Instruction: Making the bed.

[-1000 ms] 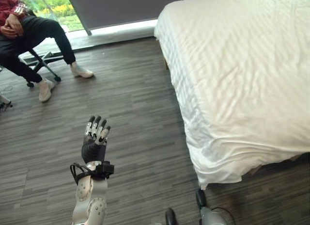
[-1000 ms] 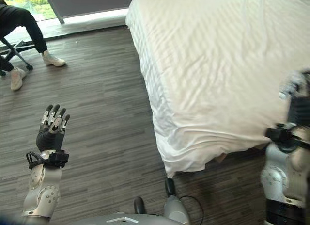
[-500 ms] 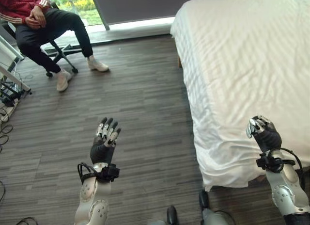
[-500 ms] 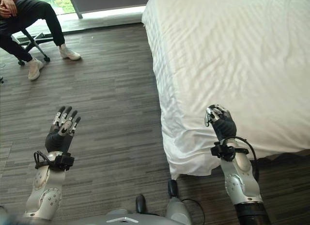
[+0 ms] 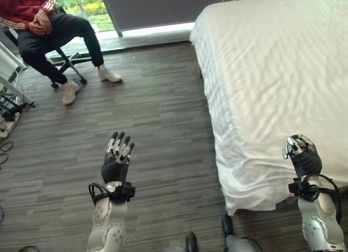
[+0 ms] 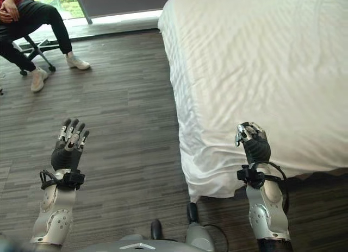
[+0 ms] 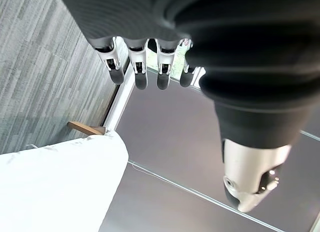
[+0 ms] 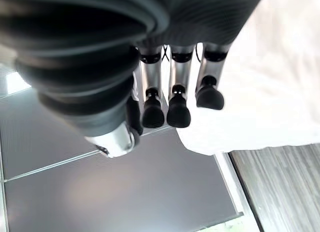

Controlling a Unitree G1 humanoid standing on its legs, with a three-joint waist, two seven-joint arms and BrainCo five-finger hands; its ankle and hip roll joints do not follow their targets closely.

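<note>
Left eye view: one bed (image 5: 283, 73), two hands, left hand (image 5: 117, 159) and right hand (image 5: 303, 157).

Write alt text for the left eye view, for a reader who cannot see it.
A bed under a rumpled white sheet fills the right side, on a dark wood floor. The robot's right hand is raised over the bed's near corner and its left hand is raised, fingers straight, over the floor. A person sits on a chair in the far left corner.
</note>
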